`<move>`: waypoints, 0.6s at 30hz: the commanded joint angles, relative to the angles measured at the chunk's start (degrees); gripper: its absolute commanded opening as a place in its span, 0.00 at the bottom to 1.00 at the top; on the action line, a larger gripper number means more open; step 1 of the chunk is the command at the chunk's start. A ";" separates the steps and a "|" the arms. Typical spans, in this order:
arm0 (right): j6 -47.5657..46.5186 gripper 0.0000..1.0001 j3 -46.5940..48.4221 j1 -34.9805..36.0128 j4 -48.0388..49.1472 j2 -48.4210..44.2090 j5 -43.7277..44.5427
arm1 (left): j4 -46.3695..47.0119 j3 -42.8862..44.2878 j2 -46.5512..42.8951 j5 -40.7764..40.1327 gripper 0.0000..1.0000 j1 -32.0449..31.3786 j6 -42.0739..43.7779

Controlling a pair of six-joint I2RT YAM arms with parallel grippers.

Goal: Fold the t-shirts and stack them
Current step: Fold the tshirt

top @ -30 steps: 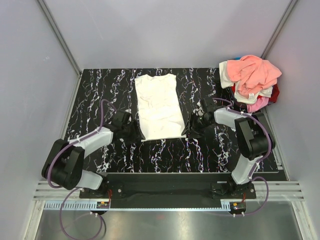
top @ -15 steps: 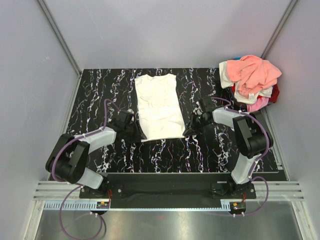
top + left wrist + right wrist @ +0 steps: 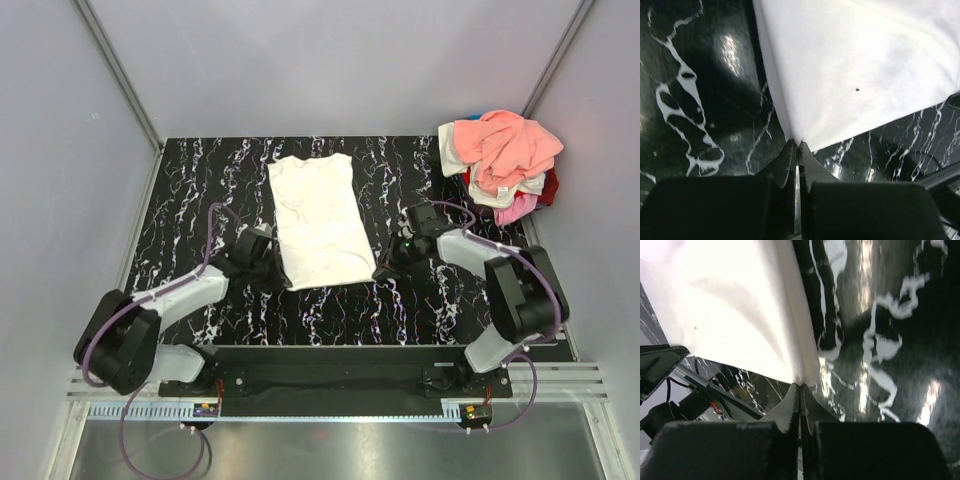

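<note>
We had the white t-shirt (image 3: 318, 220) lying flat in the middle of the black table (image 3: 190, 190), folded into a long strip. The other t-shirts (image 3: 503, 160) sat in a messy pile at the far right corner, well apart from it. Our left gripper (image 3: 798, 146) was pinched tight on the near left corner of the shirt. Our right gripper (image 3: 800, 386) was pinched tight on the near right corner. Each one had only a small bit of cloth between its fingers.

We thought the next job was to pull the shirt toward the near edge of the table. To do that well, we would need to pull both corners together and at the same height, so the edge would not sag. We would need to go slowly, because such a small bite of cloth could slip out. We would hold the two grippers the same way apart, so the shirt did not bunch or stretch. Then we would stop with the shirt closer to us, and only then let go.
</note>
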 commanded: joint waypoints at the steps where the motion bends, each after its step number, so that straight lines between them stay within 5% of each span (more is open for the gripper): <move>1: 1.28 0.00 -5.30 0.57 -1.39 -9.63 1.20 | -4.24 -2.23 -7.07 -3.04 0.00 -3.12 -2.24; 11: 8.66 0.00 -20.96 4.08 -12.02 -43.01 0.94 | -17.78 -7.42 -27.89 -8.49 0.00 -16.65 -12.87; 18: 7.54 0.00 -14.49 4.61 -22.04 -50.62 2.78 | -25.86 -2.36 -31.53 -12.77 0.00 -19.48 -13.94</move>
